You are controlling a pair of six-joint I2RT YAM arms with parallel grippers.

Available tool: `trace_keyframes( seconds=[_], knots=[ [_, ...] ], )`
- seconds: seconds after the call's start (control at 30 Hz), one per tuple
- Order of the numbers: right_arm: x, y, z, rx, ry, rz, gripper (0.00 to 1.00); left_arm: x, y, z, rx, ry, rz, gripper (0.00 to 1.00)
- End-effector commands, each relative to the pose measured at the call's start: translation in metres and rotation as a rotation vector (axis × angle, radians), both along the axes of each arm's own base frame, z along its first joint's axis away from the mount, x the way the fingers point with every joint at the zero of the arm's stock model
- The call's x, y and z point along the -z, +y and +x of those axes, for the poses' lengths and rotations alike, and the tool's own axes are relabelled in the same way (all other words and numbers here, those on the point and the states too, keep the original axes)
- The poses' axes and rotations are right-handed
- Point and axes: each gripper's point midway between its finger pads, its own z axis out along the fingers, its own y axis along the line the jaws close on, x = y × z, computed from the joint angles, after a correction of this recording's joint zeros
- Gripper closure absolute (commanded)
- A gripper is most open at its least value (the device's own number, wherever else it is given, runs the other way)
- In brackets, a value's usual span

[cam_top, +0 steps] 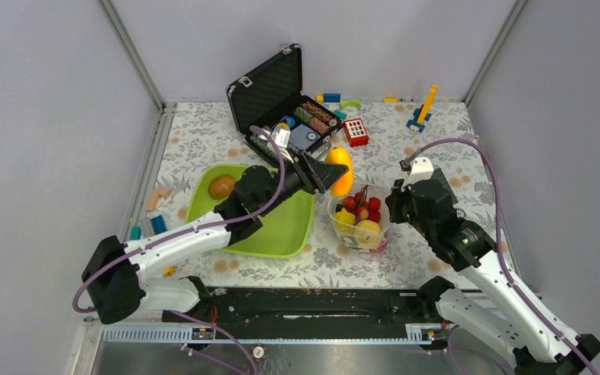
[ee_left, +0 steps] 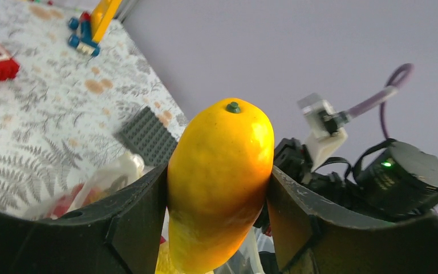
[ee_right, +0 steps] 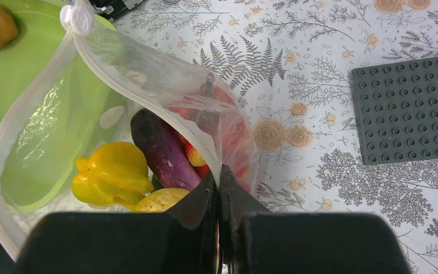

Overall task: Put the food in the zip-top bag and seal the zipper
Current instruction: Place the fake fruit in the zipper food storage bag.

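My left gripper (cam_top: 330,173) is shut on an orange-yellow mango (cam_top: 341,171), which fills the left wrist view (ee_left: 219,182), and holds it just above the far edge of the open zip-top bag (cam_top: 359,219). My right gripper (cam_top: 394,205) is shut on the bag's right rim (ee_right: 219,165) and holds its mouth open. Inside the bag lie a purple eggplant (ee_right: 162,151), a yellow fruit (ee_right: 111,174), a pale yellow fruit (ee_right: 159,200) and red fruits (cam_top: 363,208). The pale zipper strip (ee_right: 11,125) curves round the mouth. A brown fruit (cam_top: 221,187) sits on the green tray (cam_top: 281,230).
An open black case (cam_top: 281,105) with poker chips stands behind the tray. A red block (cam_top: 355,132), a blue-and-yellow block figure (cam_top: 422,109) and small blocks lie at the back. A grey baseplate (ee_right: 413,108) lies right of the bag. Loose blocks (cam_top: 155,211) lie left of the tray.
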Motion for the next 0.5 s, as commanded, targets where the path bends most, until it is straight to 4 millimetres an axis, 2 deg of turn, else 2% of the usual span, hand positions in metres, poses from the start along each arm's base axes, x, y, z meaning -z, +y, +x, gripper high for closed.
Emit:
trace_keyframes(
  seconds=[0.0, 0.2, 0.33, 0.47],
  knots=[
    [-0.007, 0.004, 0.002, -0.005, -0.019, 0.032, 0.94, 0.005, 0.004, 0.008, -0.149, 0.092, -0.087, 0.82],
    [-0.008, 0.003, 0.003, -0.001, -0.021, 0.031, 0.94, 0.033, -0.006, -0.001, -0.267, 0.219, -0.063, 0.85],
    [-0.009, 0.003, 0.002, 0.000, -0.026, 0.034, 0.94, 0.059, -0.014, -0.008, -0.370, 0.323, 0.045, 0.85],
    [-0.008, 0.002, 0.002, 0.005, -0.027, 0.032, 0.94, 0.072, -0.025, -0.013, -0.403, 0.394, 0.085, 0.85]
  ],
)
